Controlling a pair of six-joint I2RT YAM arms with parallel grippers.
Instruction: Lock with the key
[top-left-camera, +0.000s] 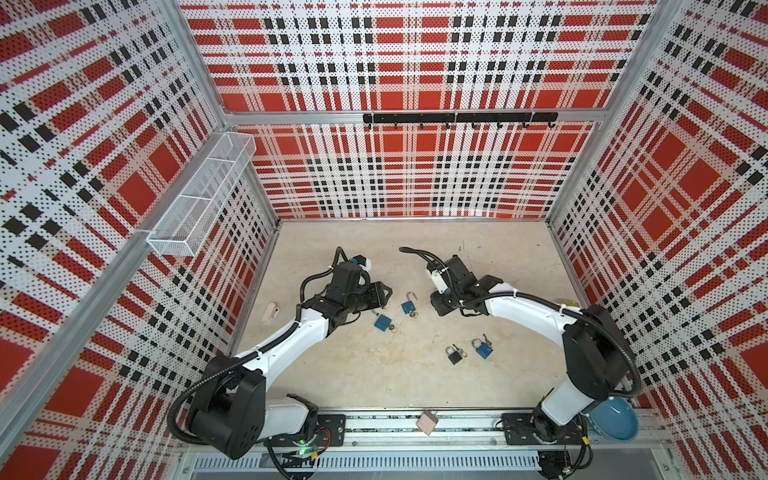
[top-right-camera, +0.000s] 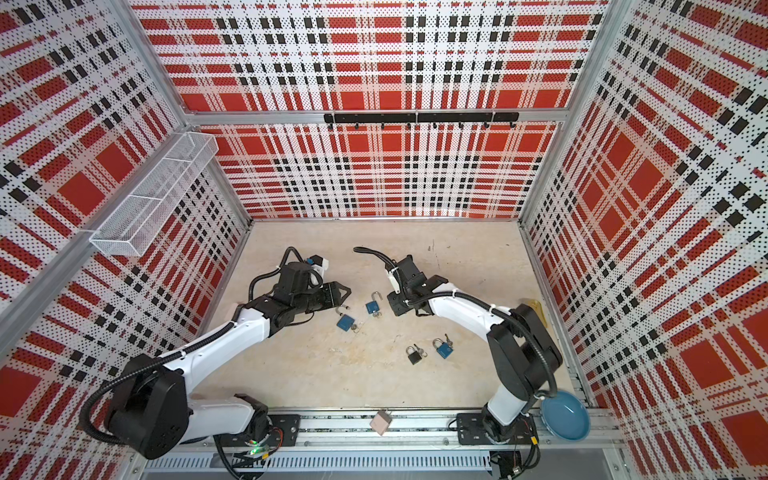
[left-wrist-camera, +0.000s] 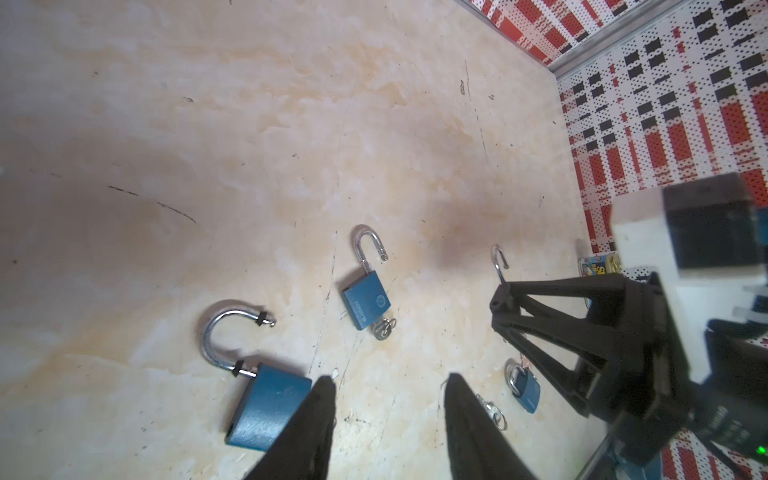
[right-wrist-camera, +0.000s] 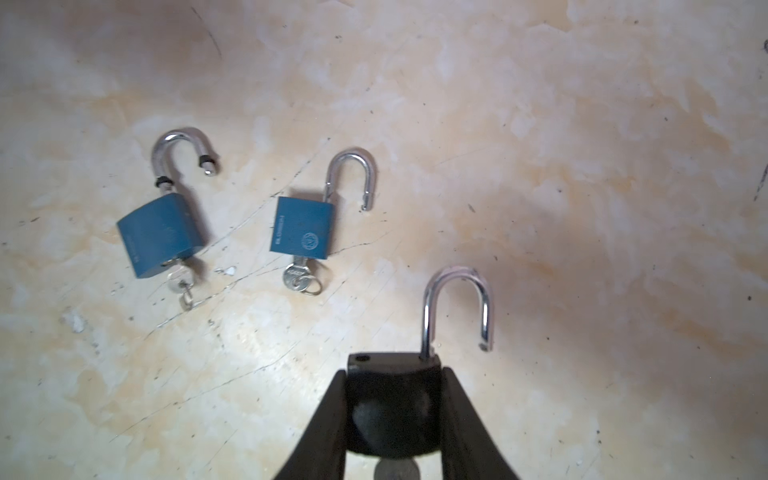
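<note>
My right gripper (right-wrist-camera: 394, 371) is shut on a black padlock (right-wrist-camera: 392, 399), with a finger pressed against each side of its body. Its steel shackle (right-wrist-camera: 457, 299) stands open, and a round key head (right-wrist-camera: 396, 469) shows under the body. In both top views this gripper (top-left-camera: 437, 306) hovers right of centre and hides the black padlock. My left gripper (left-wrist-camera: 390, 380) is open with nothing between its fingers, above the table beside a large blue padlock (left-wrist-camera: 266, 407) with an open shackle. A smaller open blue padlock (left-wrist-camera: 365, 303) with a key in it lies between the two grippers (top-left-camera: 409, 306).
A shut black padlock (top-left-camera: 454, 355) and a shut blue padlock (top-left-camera: 482, 348) lie nearer the front, each with keys. A teal bowl (top-left-camera: 615, 419) and a pink block (top-left-camera: 428, 422) sit at the front rail. A beige object (top-left-camera: 271, 312) lies by the left wall.
</note>
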